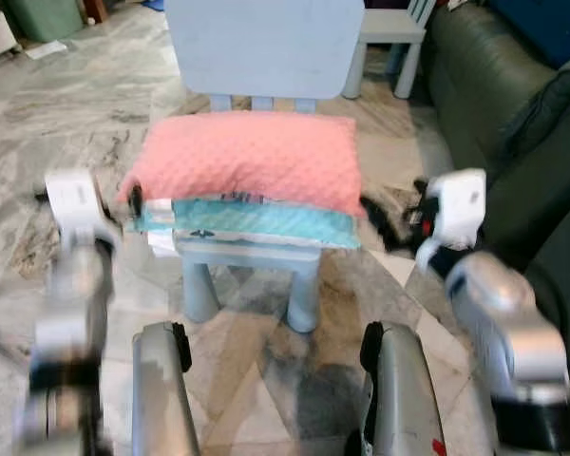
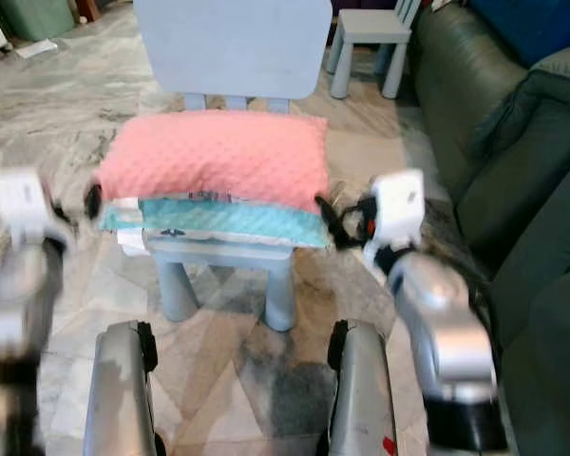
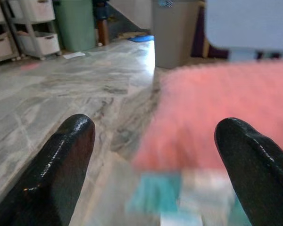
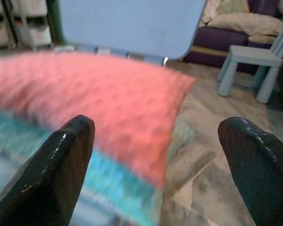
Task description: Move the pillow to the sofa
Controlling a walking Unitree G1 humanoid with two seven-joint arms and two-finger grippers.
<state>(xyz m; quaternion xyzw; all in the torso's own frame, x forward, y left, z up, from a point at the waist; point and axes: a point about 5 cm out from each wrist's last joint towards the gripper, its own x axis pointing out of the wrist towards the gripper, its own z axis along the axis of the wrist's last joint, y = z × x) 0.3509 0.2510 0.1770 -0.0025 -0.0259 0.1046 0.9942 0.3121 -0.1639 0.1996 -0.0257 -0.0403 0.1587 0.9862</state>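
Head views look down on a marble floor, with a dark green sofa running up the 3 o'clock side from about 1 to 5 o'clock. At the centre stands a small pale-blue chair, its backrest toward 12 o'clock and its legs toward 6. A second pale-blue chair or stool sits beyond it at about 1 o'clock, just beside the sofa's end. On the seat of the centre chair lies the pink pillow, flat, resting on top of a teal pillow whose front edge shows beneath it toward 6 o'clock. Both silver arms are raised on either side of the chair: the left arm at 8 o'clock, blurred, and the right arm at 4 o'clock. The left gripper is spread wide, its two fingers apart with the pink pillow's left corner between and beyond them; whether they touch it cannot be told. The right gripper is likewise spread wide, level with the pillow's right end, the pink corner and the teal edge lying between its fingers. In the left wrist view, a green bin, white drawers and a grey bin stand far back on the floor.
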